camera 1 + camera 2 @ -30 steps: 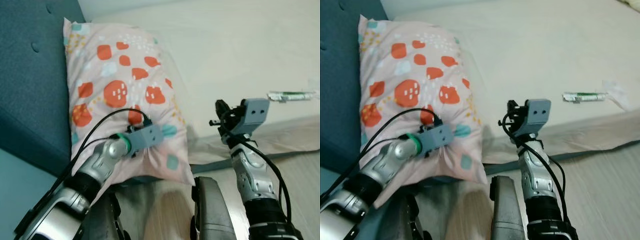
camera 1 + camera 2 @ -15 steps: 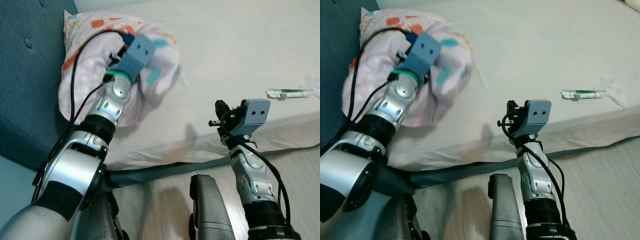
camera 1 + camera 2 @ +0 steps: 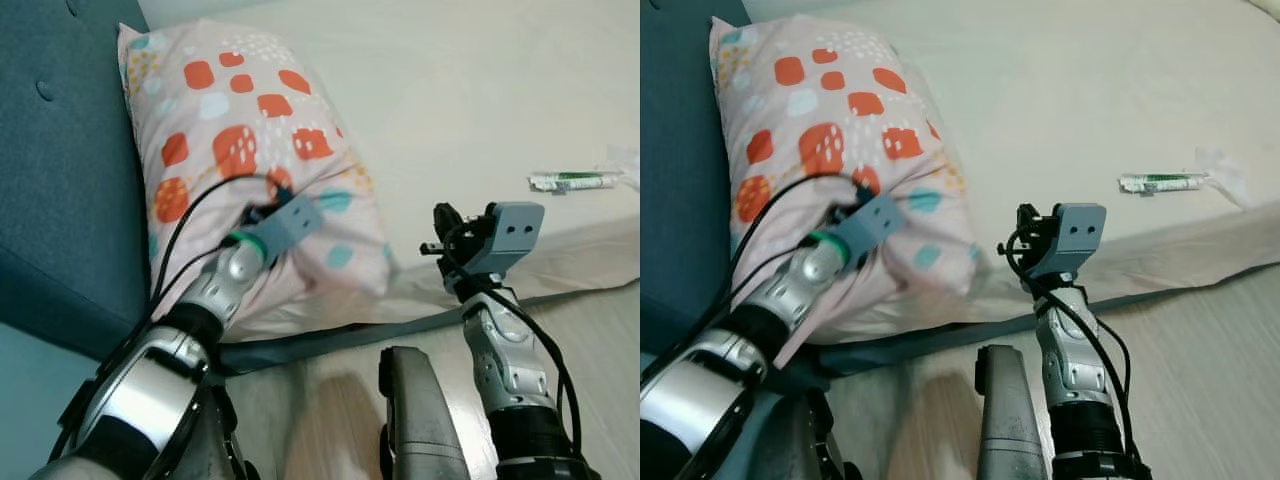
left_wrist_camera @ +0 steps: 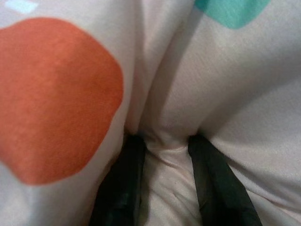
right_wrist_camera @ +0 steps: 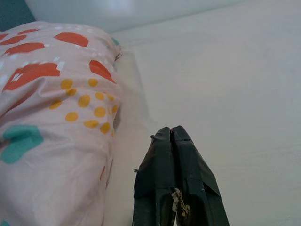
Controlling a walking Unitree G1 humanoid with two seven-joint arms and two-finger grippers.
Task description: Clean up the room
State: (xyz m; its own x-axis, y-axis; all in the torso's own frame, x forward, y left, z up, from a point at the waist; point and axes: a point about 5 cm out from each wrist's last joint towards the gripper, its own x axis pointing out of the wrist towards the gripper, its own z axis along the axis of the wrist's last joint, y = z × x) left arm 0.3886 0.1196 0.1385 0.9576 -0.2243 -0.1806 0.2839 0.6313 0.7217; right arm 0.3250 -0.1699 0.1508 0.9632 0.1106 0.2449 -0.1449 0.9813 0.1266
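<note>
Left gripper (image 4: pixel 162 186) clamped on patterned pillow (image 3: pixel 250 150), far left on bed (image 3: pixel 480 90) against headboard (image 3: pixel 60 170). Right gripper (image 5: pixel 171 141) fingers together, near bed edge.

Open bed sheet (image 3: pixel 480 90) right of pillow (image 3: pixel 250 150); headboard (image 3: pixel 60 150) blocking left.

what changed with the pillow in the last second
The left claw, gripping a fold of the pillow throughout, lifted it bunched up along the headboard, then laid it flat again against it. The right claw stayed shut above the bed edge; the tube stayed on the sheet.
</note>
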